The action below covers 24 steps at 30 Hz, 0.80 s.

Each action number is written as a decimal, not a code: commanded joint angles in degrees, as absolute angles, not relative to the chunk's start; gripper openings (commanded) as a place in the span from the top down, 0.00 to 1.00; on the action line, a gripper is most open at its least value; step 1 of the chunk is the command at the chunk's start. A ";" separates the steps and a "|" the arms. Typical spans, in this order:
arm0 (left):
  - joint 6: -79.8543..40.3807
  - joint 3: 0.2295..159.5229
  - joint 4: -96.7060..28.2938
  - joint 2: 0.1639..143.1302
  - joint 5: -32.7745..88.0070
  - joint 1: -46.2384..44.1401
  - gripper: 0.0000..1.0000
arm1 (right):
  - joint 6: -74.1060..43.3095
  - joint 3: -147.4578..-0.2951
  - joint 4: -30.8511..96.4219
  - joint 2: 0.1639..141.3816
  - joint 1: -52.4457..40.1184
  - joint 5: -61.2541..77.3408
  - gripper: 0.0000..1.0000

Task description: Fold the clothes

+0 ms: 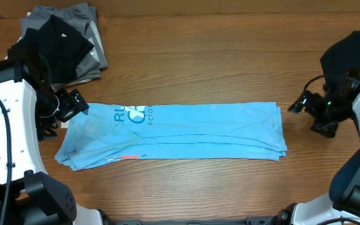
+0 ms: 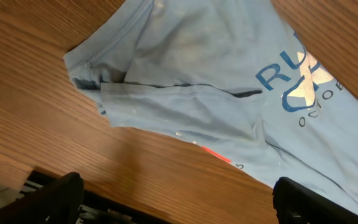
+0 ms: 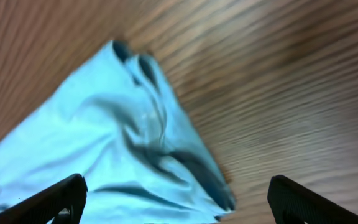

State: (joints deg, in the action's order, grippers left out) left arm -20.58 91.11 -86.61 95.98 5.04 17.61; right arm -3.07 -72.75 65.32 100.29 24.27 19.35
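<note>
A light sky-blue T-shirt (image 1: 180,131) with printed lettering lies folded into a long strip across the middle of the wooden table. Its left end shows in the left wrist view (image 2: 216,68) and its right end in the right wrist view (image 3: 104,149). My left gripper (image 1: 74,103) hovers open and empty at the strip's upper-left end; its fingers (image 2: 176,199) sit wide apart, one above the shirt and the other past its edge. My right gripper (image 1: 299,103) is open and empty just right of the strip's right end; its fingers (image 3: 179,199) straddle the shirt's edge from above.
A pile of black and grey garments (image 1: 64,40) lies at the back left of the table (image 1: 217,56). The table's front edge shows in the left wrist view (image 2: 73,186).
</note>
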 commanded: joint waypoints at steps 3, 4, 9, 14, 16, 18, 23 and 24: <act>-19.49 90.70 -86.52 95.13 5.85 17.15 0.00 | 1.72 -65.71 62.50 100.03 24.14 26.44 0.03; -19.46 90.70 -86.52 95.13 5.85 17.10 0.00 | 1.72 -64.86 61.78 100.05 24.14 26.87 0.03; -19.49 90.70 -86.32 95.13 5.85 16.86 0.00 | 1.74 -61.28 58.37 100.31 24.12 28.64 0.00; -19.49 90.70 -86.00 95.13 5.85 16.16 0.00 | 1.74 -59.09 57.67 103.11 23.51 30.57 0.00; -19.49 90.70 -85.62 95.13 5.85 15.81 0.00 | 1.72 -58.41 57.01 103.66 22.92 30.57 0.00; -19.46 90.67 -85.47 95.13 5.85 15.42 0.00 | 1.72 -57.89 56.60 103.85 22.33 30.57 0.00; -19.49 90.70 -85.03 95.13 5.82 14.44 0.00 | 1.54 -57.01 56.71 103.85 20.62 30.79 0.05; -19.49 90.67 -84.97 95.13 5.82 14.26 0.00 | 1.56 -56.86 56.55 103.85 20.12 30.48 0.07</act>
